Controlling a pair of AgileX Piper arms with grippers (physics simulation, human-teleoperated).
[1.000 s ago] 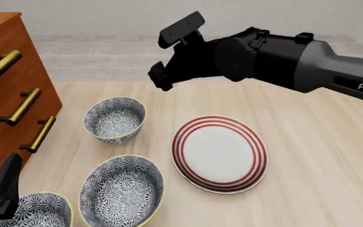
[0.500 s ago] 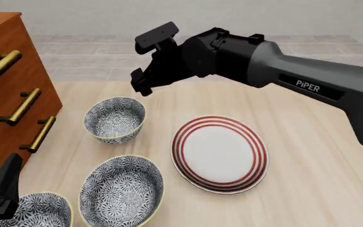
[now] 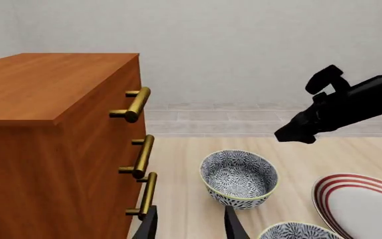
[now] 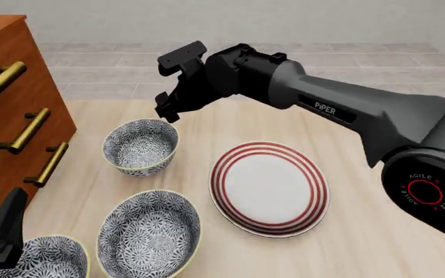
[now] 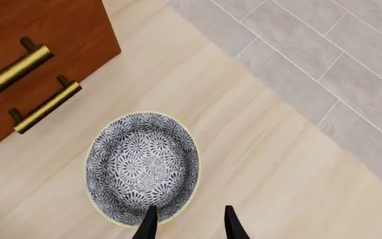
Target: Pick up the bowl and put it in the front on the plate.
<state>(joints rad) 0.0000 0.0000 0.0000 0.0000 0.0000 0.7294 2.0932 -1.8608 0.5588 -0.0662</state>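
The bowl (image 4: pixel 141 146), blue-and-white floral with a pale yellow rim, stands upright at the far left of the table, next to the plate (image 4: pixel 269 188), white with red rings. My right gripper (image 4: pixel 166 110) hangs open just above the bowl's far right rim. In the right wrist view one fingertip (image 5: pixel 149 224) overlaps the rim of the bowl (image 5: pixel 143 167) and the other is over bare table. My left gripper (image 4: pixel 2 231) rests open and holds nothing at the near left corner. The left wrist view shows that gripper (image 3: pixel 189 226), the bowl (image 3: pixel 238 177) and the plate (image 3: pixel 363 209).
Two more floral bowls sit nearer me: one (image 4: pixel 149 233) in front of the task bowl, one (image 4: pixel 44 258) at the bottom left beside my left gripper. A wooden dresser (image 4: pixel 6 116) with brass handles stands along the left side. Tiled floor lies beyond the table's far edge.
My right arm has swung left and dropped, bringing its gripper from above the plate's far side to just over the far bowl. Left arm, bowls and plate have not moved.
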